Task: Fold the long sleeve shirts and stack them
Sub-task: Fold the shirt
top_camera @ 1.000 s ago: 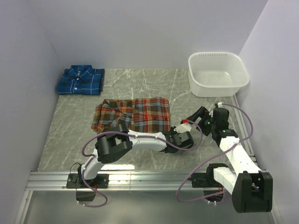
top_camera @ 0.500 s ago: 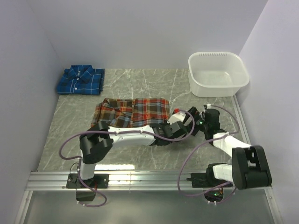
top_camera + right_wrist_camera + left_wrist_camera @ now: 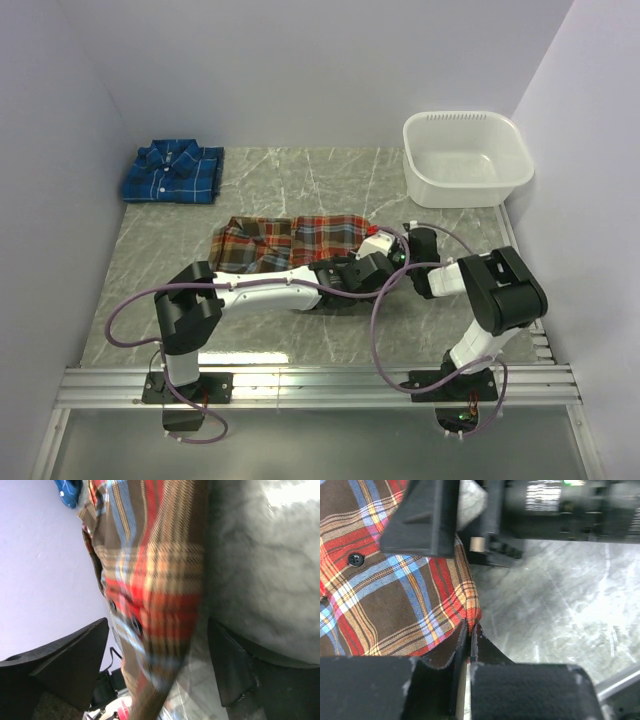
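from above you have two shirts, one tub point(image 3: 467, 160) and two arms. the red shirt point(image 3: 285, 243) lies partly folded on the table point(image 3: 140, 290), its right edge right at your left end effector point(image 3: 362, 264) and right end effector point(image 3: 390, 247). the blue shirt point(image 3: 172, 172) sits folded well off to their far left.

left wrist: that end effector is clenched on the red shirt's hem corner, a thin pinch.

right wrist: fingers point(image 3: 65, 667) spread, released, the blurred hem between them.

your risks: the two are crowded, so closing could knock them together, and the thin pinch could slip once you lift.
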`<action>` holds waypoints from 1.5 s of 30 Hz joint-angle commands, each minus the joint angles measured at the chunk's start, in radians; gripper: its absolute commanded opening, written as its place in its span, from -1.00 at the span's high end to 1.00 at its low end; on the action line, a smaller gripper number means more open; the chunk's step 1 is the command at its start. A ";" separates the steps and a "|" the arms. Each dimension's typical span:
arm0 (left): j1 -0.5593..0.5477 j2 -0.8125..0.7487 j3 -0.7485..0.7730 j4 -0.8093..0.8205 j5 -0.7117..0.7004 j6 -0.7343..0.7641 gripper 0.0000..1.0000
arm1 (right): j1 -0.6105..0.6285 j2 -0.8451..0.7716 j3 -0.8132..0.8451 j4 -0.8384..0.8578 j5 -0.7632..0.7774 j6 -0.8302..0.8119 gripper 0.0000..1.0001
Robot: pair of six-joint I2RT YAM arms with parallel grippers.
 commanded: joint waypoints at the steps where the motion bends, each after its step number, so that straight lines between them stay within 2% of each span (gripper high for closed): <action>1: -0.004 -0.020 0.014 0.065 0.055 -0.044 0.84 | 0.022 0.046 0.042 0.078 0.012 0.019 -0.68; 3: -0.004 -0.019 0.020 0.067 0.072 -0.052 0.79 | 0.028 0.077 0.053 0.097 0.012 0.025 -0.56; 4: -0.004 -0.020 0.022 0.068 0.073 -0.064 0.78 | 0.029 0.089 0.061 0.106 0.014 0.022 -0.41; 6: -0.004 -0.032 0.016 0.079 0.076 -0.076 0.57 | 0.031 0.115 0.064 0.117 0.015 0.019 -0.23; 7: -0.002 -0.038 0.008 0.078 0.072 -0.091 0.49 | 0.028 0.123 0.070 0.118 0.018 0.013 -0.02; 8: -0.002 -0.043 0.007 0.073 0.066 -0.101 0.29 | 0.029 0.129 0.075 0.112 0.019 0.005 0.05; 9: 0.003 -0.061 0.004 0.065 0.064 -0.108 0.19 | 0.031 0.134 0.079 0.105 0.020 -0.006 0.15; 10: 0.006 -0.075 -0.007 0.062 0.063 -0.124 0.10 | 0.030 0.134 0.085 0.080 0.023 -0.031 0.35; 12: 0.022 -0.126 -0.025 0.065 0.073 -0.136 -0.18 | 0.028 0.117 0.092 0.042 0.035 -0.085 0.55; 13: 0.026 -0.147 -0.045 0.070 0.087 -0.150 -0.25 | 0.023 0.110 0.099 -0.004 0.041 -0.105 0.90; 14: 0.033 -0.169 -0.055 0.071 0.092 -0.156 -0.39 | 0.019 0.099 0.104 -0.038 0.045 -0.130 1.00; 18: 0.091 -0.306 -0.095 0.050 0.112 -0.171 -0.53 | -0.004 0.030 0.168 -0.243 0.075 -0.289 1.00; 19: 0.113 -0.330 -0.114 0.045 0.118 -0.174 -0.54 | -0.007 0.018 0.209 -0.342 0.084 -0.320 1.00; 20: 0.169 -0.379 -0.137 0.036 0.142 -0.176 -0.55 | -0.012 -0.002 0.233 -0.450 0.118 -0.381 1.00; 21: 0.203 -0.405 -0.138 0.032 0.151 -0.176 -0.56 | -0.012 -0.013 0.257 -0.451 0.118 -0.410 1.00; 23: 0.278 -0.452 -0.185 0.015 0.167 -0.171 -0.57 | -0.013 -0.036 0.334 -0.599 0.186 -0.472 1.00; 24: 0.361 -0.491 -0.220 0.010 0.180 -0.168 -0.58 | -0.013 -0.041 0.361 -0.688 0.208 -0.521 1.00; 30: 0.648 -0.560 -0.387 0.027 0.306 -0.156 -0.53 | 0.013 -0.056 0.579 -0.946 0.367 -0.680 1.00; 36: 0.855 -0.542 -0.567 0.134 0.463 -0.252 -0.35 | 0.062 -0.018 0.774 -1.148 0.572 -0.800 1.00; 39: 0.918 -0.487 -0.622 0.237 0.545 -0.302 -0.33 | 0.088 0.008 0.858 -1.211 0.652 -0.854 1.00; 40: 0.928 -0.465 -0.625 0.277 0.593 -0.309 -0.32 | 0.101 0.013 0.877 -1.222 0.669 -0.866 1.00; 45: 0.943 -0.306 -0.581 0.326 0.647 -0.319 -0.30 | 0.151 0.053 0.976 -1.288 0.764 -0.915 1.00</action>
